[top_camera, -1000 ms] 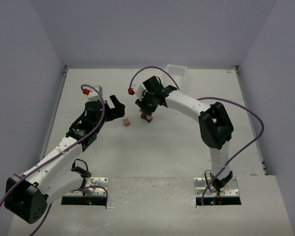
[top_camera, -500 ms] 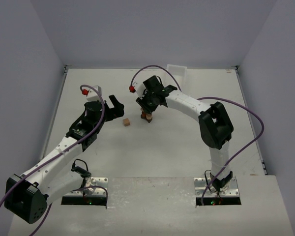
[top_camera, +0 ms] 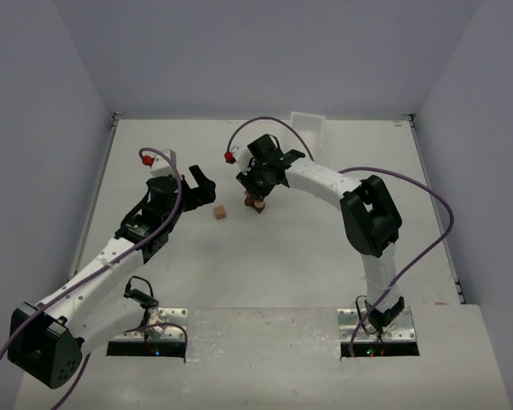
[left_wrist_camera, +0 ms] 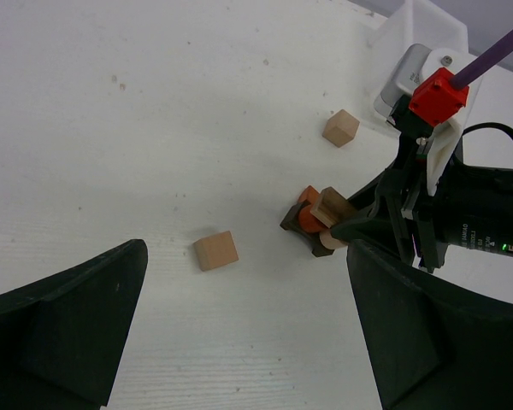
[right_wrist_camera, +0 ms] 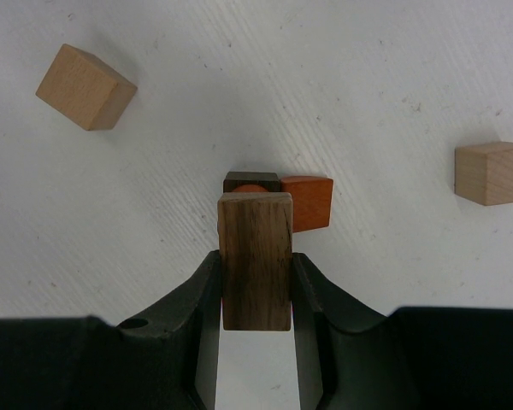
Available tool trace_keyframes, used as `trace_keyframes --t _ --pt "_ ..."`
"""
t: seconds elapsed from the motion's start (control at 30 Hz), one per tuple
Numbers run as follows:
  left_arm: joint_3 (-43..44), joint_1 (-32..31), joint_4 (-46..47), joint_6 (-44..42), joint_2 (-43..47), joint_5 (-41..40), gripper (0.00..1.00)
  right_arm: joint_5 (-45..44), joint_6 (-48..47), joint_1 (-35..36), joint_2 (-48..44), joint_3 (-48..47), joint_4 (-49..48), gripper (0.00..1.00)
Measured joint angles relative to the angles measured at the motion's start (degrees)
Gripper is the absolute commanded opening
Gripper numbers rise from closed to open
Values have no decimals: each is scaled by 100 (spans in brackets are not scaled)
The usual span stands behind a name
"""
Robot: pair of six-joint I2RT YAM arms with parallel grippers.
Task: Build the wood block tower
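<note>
The wood block tower (right_wrist_camera: 278,195) is a low stack, a dark block with an orange-brown block beside an orange round piece. My right gripper (right_wrist_camera: 256,282) is shut on a brown wooden bar (right_wrist_camera: 256,256) and holds it just over that stack. The left wrist view shows the same stack (left_wrist_camera: 312,224) under the right gripper's fingers (left_wrist_camera: 385,224). My left gripper (left_wrist_camera: 248,342) stands open with nothing between its fingers, a little short of a loose tan cube (left_wrist_camera: 216,250). From above, the left gripper (top_camera: 203,190) is left of that cube (top_camera: 220,212) and of the tower (top_camera: 256,203).
A second tan cube (left_wrist_camera: 341,128) lies beyond the tower, and it also shows to the right of the held bar as a tan cube (right_wrist_camera: 493,172). A white plastic tray (top_camera: 308,122) stands at the table's far edge. Purple cables loop above both arms.
The right arm has shifted very slightly while holding the bar over the stack. The left arm and the loose cubes have not moved.
</note>
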State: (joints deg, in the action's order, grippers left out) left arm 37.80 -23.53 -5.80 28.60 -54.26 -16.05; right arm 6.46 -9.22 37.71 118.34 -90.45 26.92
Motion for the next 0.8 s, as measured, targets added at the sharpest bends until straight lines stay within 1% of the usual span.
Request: trace_keyframes --t 0.57,0.63,0.8 --pt "-1 0 2 15 0 2 100 -7 31 0 0 29 -66 35" --pt "-2 0 2 17 0 4 100 -3 46 0 0 49 -92 39" --pt "-2 0 4 17 0 7 100 -6 86 0 0 55 -103 42"
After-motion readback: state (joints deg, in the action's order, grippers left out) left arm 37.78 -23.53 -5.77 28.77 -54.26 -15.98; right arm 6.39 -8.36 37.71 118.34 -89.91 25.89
